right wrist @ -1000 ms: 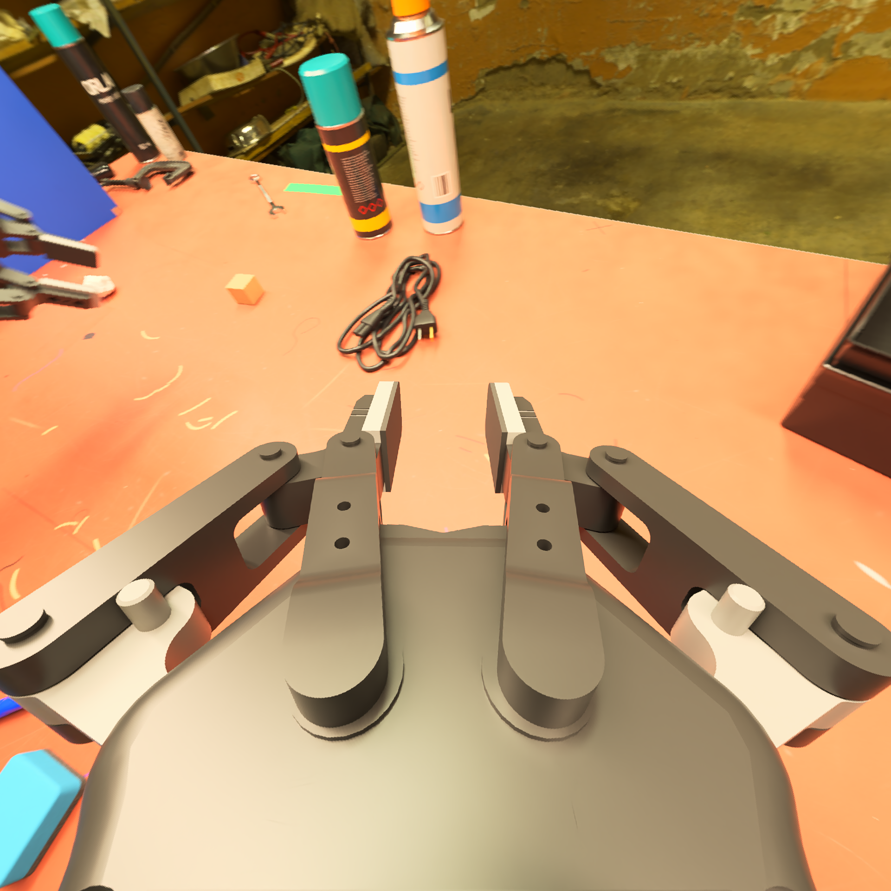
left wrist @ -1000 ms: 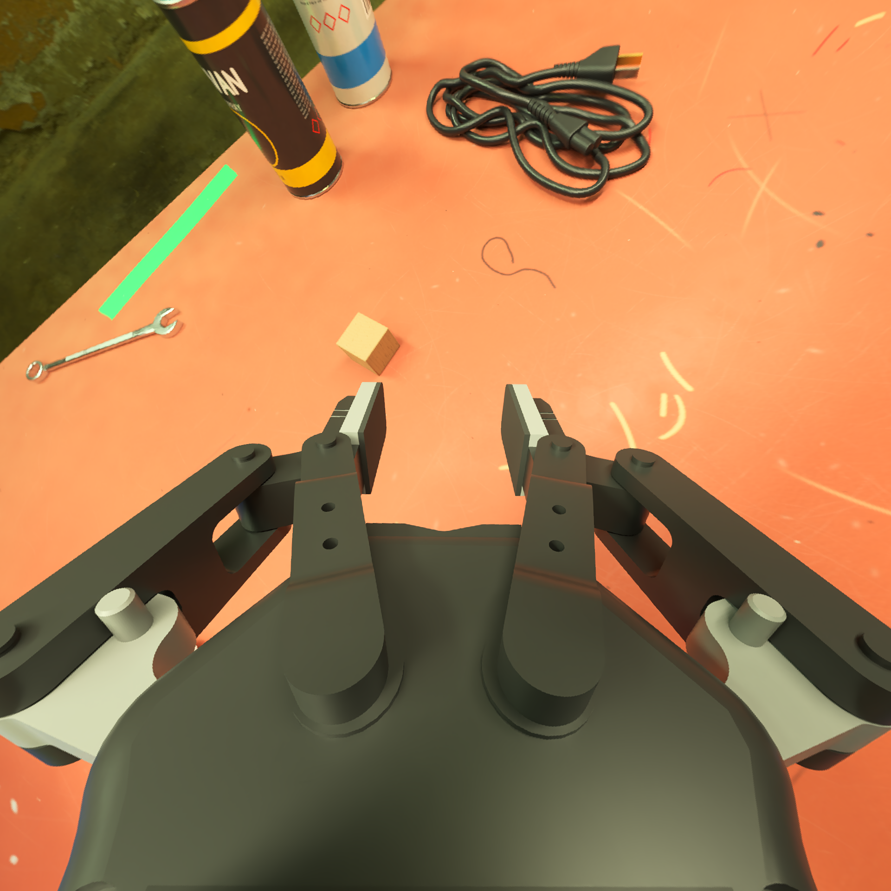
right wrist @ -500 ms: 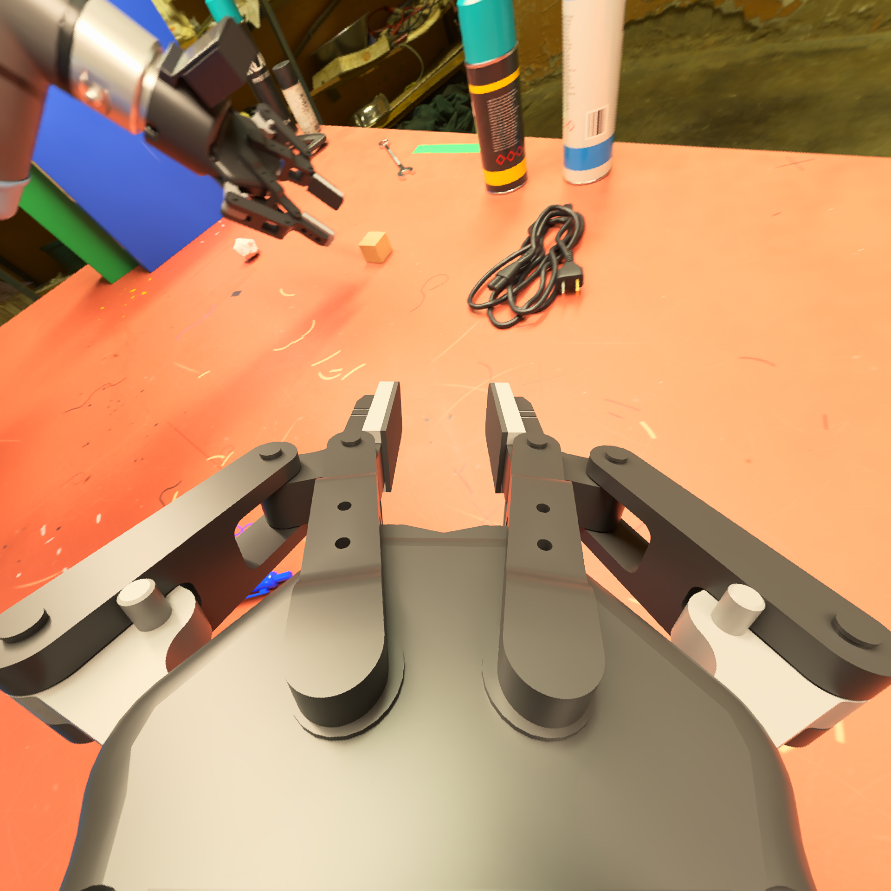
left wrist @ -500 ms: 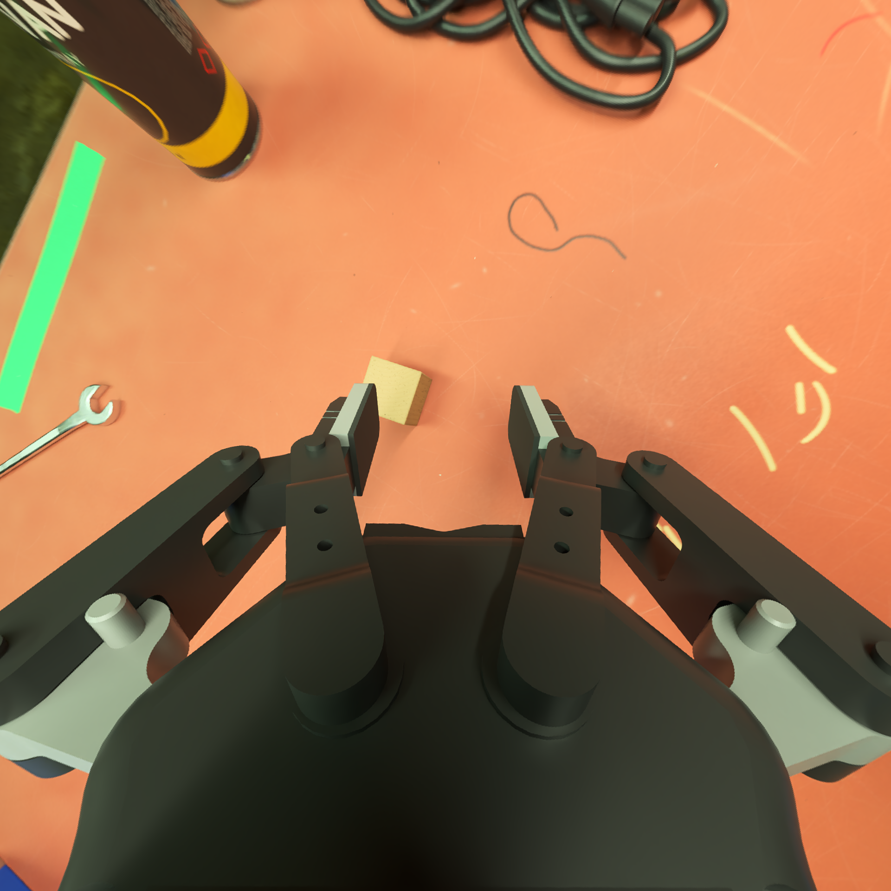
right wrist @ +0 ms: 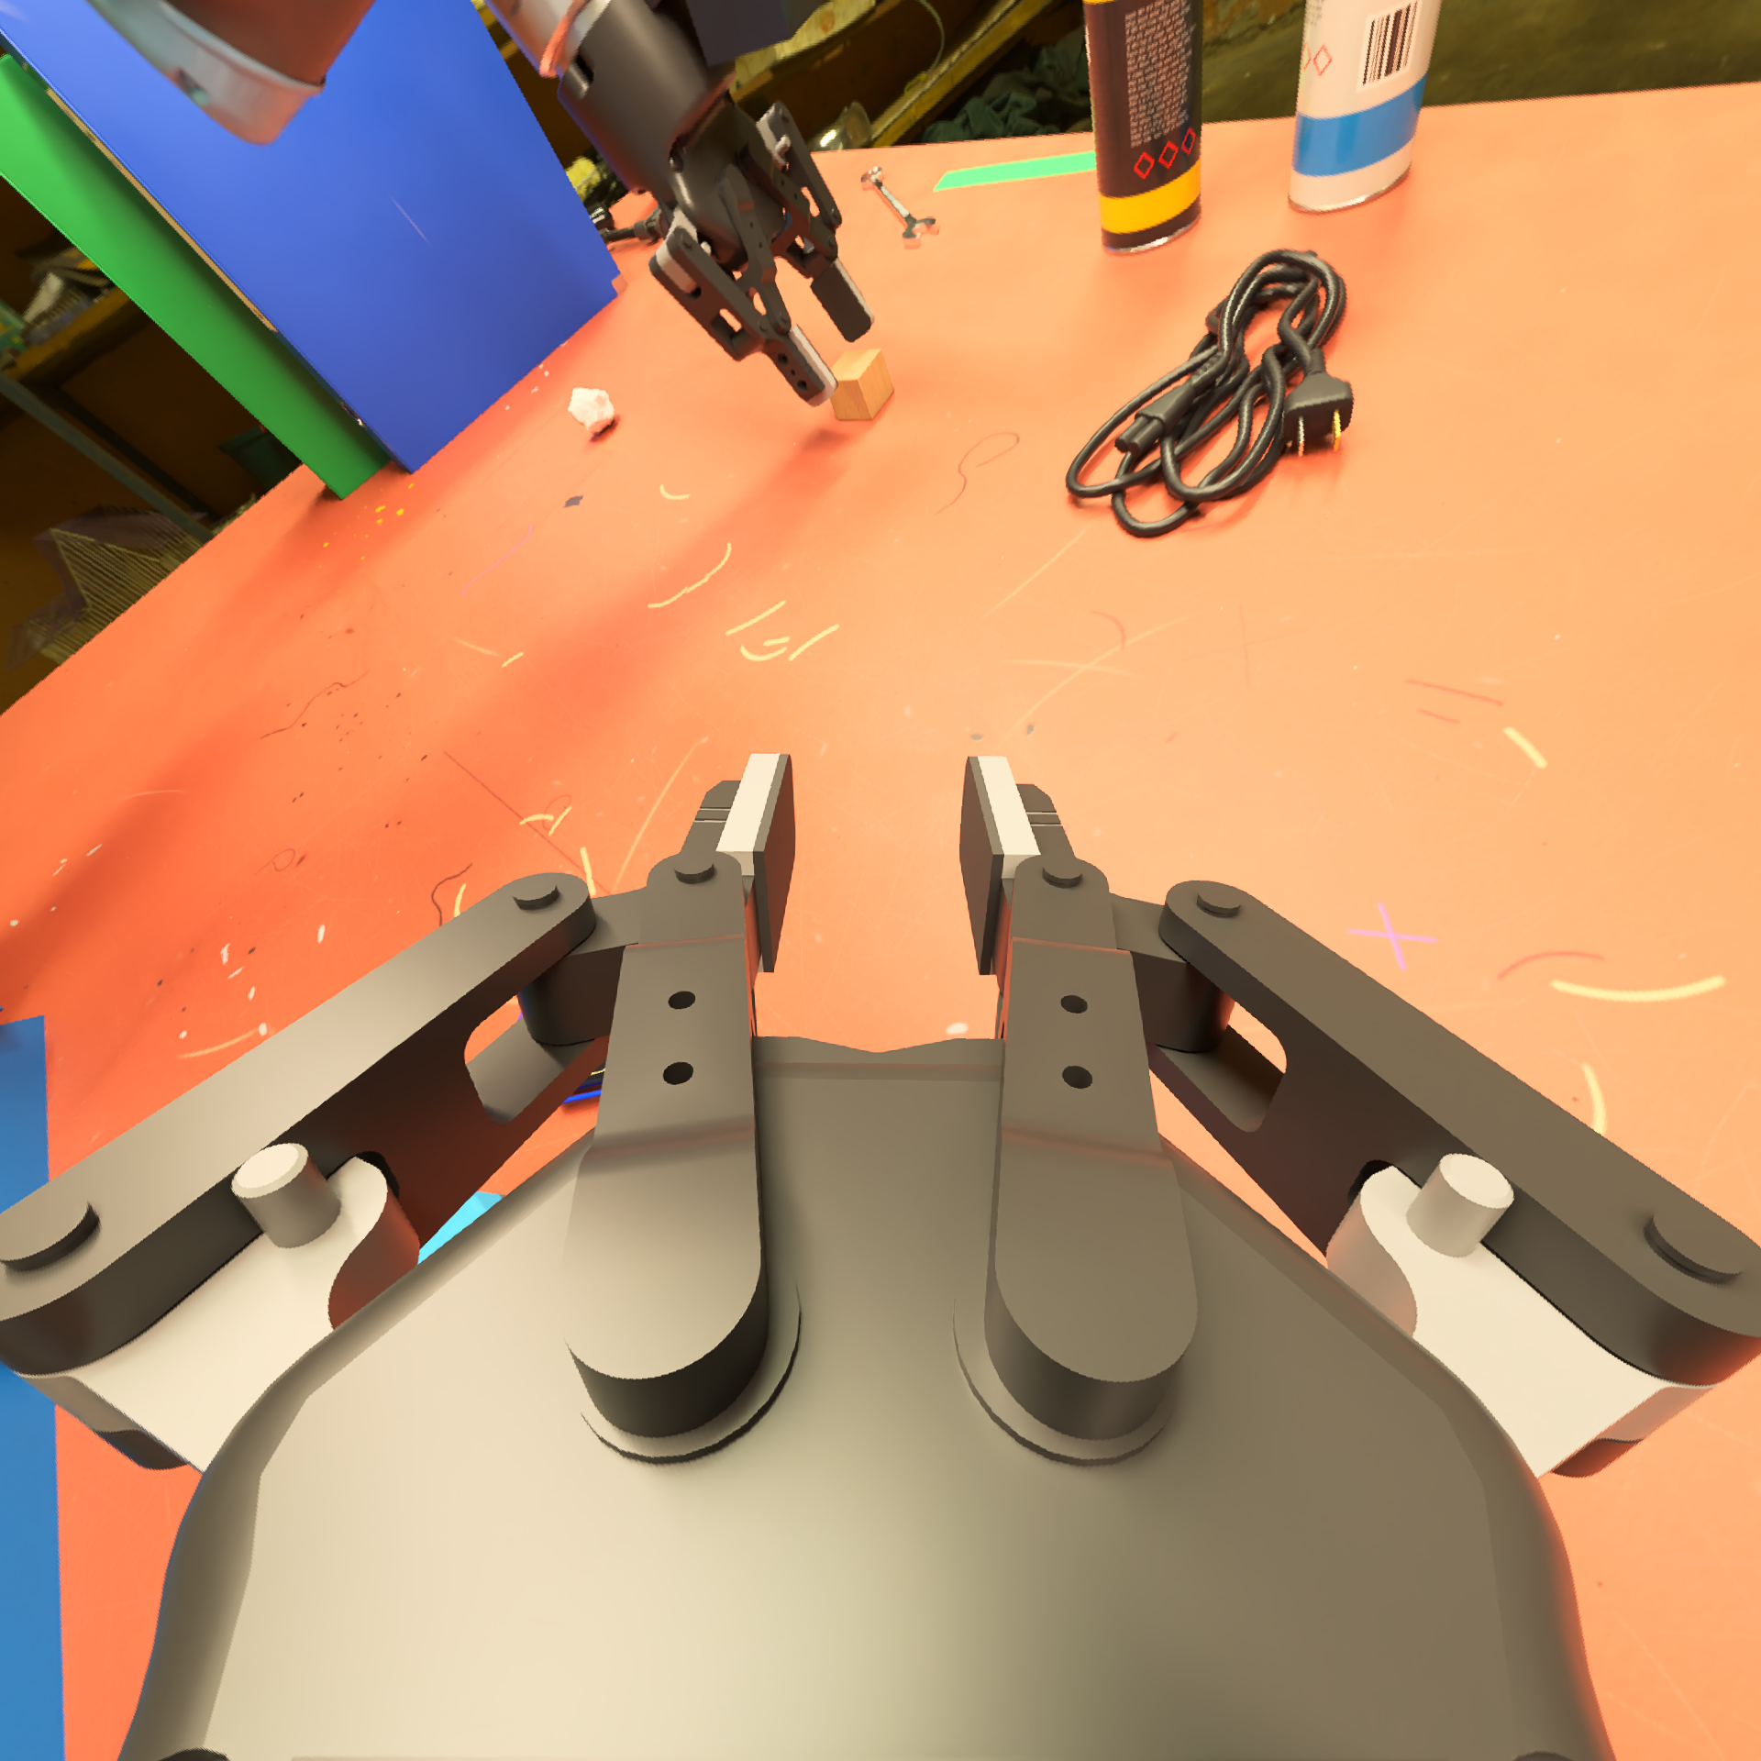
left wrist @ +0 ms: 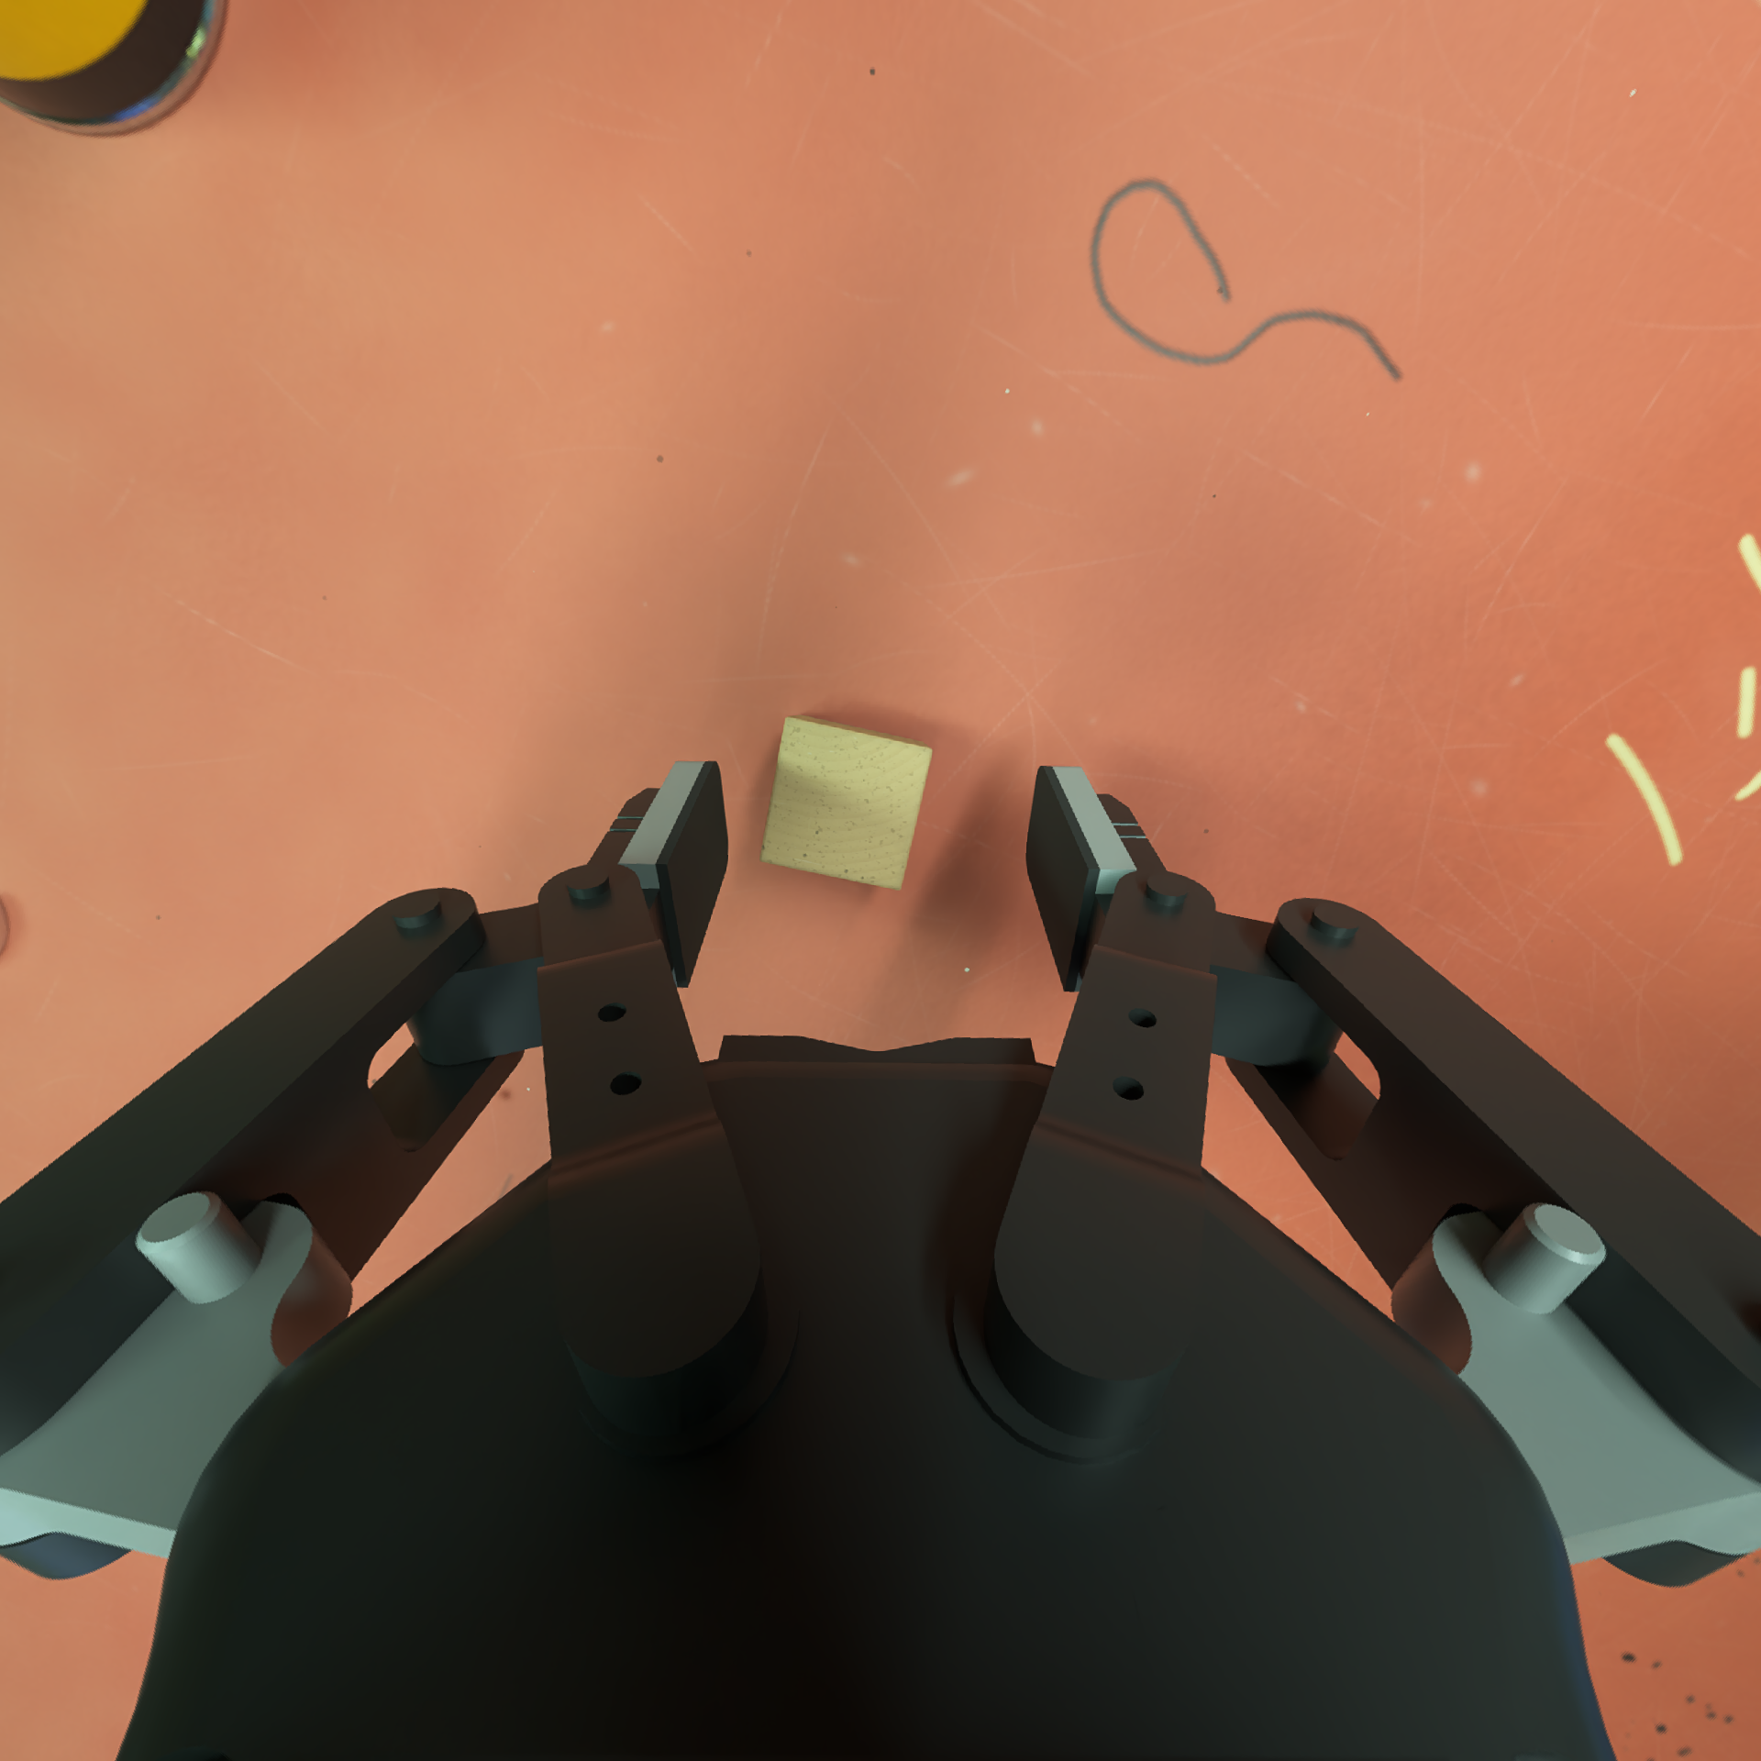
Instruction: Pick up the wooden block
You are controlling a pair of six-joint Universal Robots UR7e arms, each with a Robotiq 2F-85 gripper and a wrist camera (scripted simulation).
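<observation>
Orange table, left pincer wide (empty), straddling wooden block

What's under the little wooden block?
The block sits on the orange table, between the open left gripper fingers. Nothing else shows beneath it; the spot directly under it is covered by the block itself.

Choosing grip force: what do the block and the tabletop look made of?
Block: pale unfinished wood, matte, with faint curved grain and dark speckles. Tabletop: smooth salmon-orange surface with a slight sheen, probably painted or laminate; fine scratches and scuffs show wear.
</observation>
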